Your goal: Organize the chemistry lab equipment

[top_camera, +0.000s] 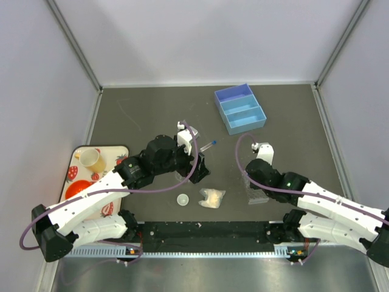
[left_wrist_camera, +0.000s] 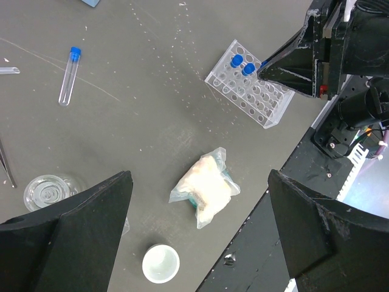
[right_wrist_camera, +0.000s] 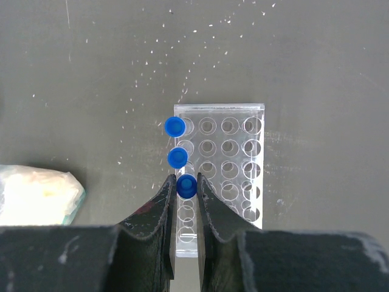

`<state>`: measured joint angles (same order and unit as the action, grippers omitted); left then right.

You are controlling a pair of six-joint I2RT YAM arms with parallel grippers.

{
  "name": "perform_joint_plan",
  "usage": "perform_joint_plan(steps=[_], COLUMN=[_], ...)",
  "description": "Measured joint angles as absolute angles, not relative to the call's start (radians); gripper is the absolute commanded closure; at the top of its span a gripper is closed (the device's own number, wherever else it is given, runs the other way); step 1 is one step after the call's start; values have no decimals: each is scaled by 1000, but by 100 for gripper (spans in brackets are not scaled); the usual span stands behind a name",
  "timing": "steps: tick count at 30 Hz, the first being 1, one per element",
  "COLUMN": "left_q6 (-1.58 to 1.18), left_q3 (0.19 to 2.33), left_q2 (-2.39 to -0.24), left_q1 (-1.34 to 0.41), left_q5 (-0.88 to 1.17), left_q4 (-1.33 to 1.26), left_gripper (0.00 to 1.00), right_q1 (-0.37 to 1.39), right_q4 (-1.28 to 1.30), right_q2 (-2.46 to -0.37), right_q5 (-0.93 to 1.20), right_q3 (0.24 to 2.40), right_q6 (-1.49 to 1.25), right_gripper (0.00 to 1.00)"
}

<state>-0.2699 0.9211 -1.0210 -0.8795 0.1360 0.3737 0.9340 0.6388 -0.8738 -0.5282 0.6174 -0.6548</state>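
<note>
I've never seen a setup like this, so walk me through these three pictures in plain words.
Two robot arms sit at a table's near edge. One picture looks down from above; the other two come from wrist cameras. The left tool hangs open over a pale packet, with a white dish, a tiny flask and a loose tube nearby. The right tool pinches a blue-capped tube at the clear rack, which holds two more. A blue bin lies farther back, a printed tray at the left.
</note>
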Motion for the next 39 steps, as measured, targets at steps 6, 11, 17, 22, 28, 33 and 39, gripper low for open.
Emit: perform_joint_plan(steps=[6,11,17,22,28,33,39], left_q6=[-266,-266,-266,-266,-266,-266,-263], left_q3=[921,921,921,921,921,920,920], left_q2=[-1021,-1021,-1021,-1021,-1021,-1021,-1022], left_q1=[-879,-879,-879,-879,-879,-879,-879], left_q5=[136,136,136,136,136,136,130], left_q4=[374,374,373,373,371,366,366], left_gripper=[1,1,1,1,1,1,1], right_q1=[934,934,934,934,934,934,934], right_q4=[619,611,602,588,583,583,583], right_q2=[-883,-894,-927,-943,-946,-946,-946], right_q5=[-527,-522,-516,-513,-511,-509,-495], right_q3=[610,602,602,602,602,602,602], right_q6=[-653,-645,-634,-627,-620,-617,-611], right_gripper=[100,100,100,100,94,76,67])
